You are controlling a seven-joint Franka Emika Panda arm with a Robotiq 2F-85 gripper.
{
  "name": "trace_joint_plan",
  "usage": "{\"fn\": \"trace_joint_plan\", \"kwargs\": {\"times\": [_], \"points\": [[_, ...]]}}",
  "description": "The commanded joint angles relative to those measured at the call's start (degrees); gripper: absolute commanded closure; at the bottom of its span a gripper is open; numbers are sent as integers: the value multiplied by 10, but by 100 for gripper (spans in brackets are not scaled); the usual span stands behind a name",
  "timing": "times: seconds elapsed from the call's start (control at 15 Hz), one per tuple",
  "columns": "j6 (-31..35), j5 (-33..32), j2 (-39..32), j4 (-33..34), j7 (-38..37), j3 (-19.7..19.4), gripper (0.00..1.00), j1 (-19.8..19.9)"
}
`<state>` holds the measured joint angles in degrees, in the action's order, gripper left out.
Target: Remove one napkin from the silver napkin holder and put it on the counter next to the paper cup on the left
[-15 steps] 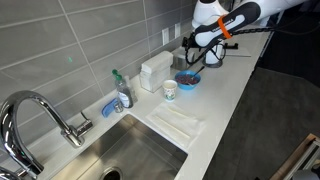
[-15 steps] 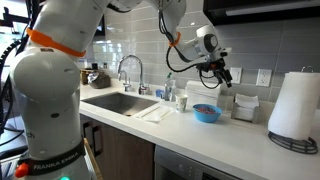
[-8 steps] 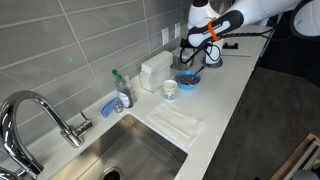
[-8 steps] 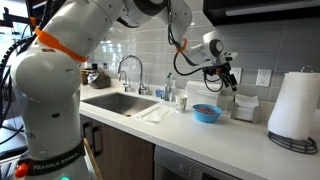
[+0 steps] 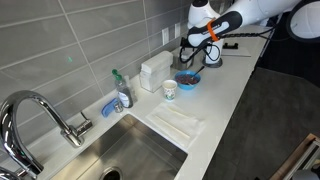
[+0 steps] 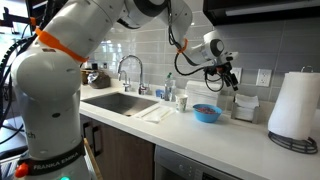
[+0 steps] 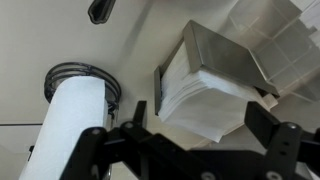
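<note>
No shift since earlier: gripper [image 7: 200, 108] spread wide, empty, by the silver napkin holder [image 7: 215, 50]

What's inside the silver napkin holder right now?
A stack of white napkins fills the holder; its metal walls hide how far back the stack goes.

The bench [image 5: 228, 92] is smooth and white with a faint sheen. The sink [image 5: 135, 160] set toward one end is brushed steel, under a mirror-bright chrome tap [image 5: 40, 108]. Near the back edge, the paper cup [image 5: 170, 90] looks matt. In the wrist view the silver napkin holder [image 7: 225, 55] is dull satin metal. The napkins [image 7: 205, 98] in it are soft white paper in fine layers. The paper-towel roll [image 7: 68, 125] is matt white.
</note>
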<state>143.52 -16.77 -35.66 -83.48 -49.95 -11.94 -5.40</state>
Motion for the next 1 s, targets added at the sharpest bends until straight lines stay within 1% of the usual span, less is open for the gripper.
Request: {"fn": "trace_joint_plan", "kwargs": {"times": [0.0,0.2,0.33,0.4,0.53,0.6,0.67,0.8,0.87,0.93], "points": [[16,9,-43,40,-29,-15,0,-9],[37,21,-70,64,-34,-12,0,-3],[58,25,-89,81,-48,-20,5,-6],[63,27,-98,88,-50,-24,4,-6],[74,33,-114,102,-54,-29,20,-7],[81,34,-123,110,-58,-34,34,-8],[83,36,-130,117,-60,-38,42,-9],[88,41,-141,127,-60,-41,49,-8],[90,42,-147,133,-62,-43,54,-9],[90,43,-151,137,-62,-45,56,-9]]}}
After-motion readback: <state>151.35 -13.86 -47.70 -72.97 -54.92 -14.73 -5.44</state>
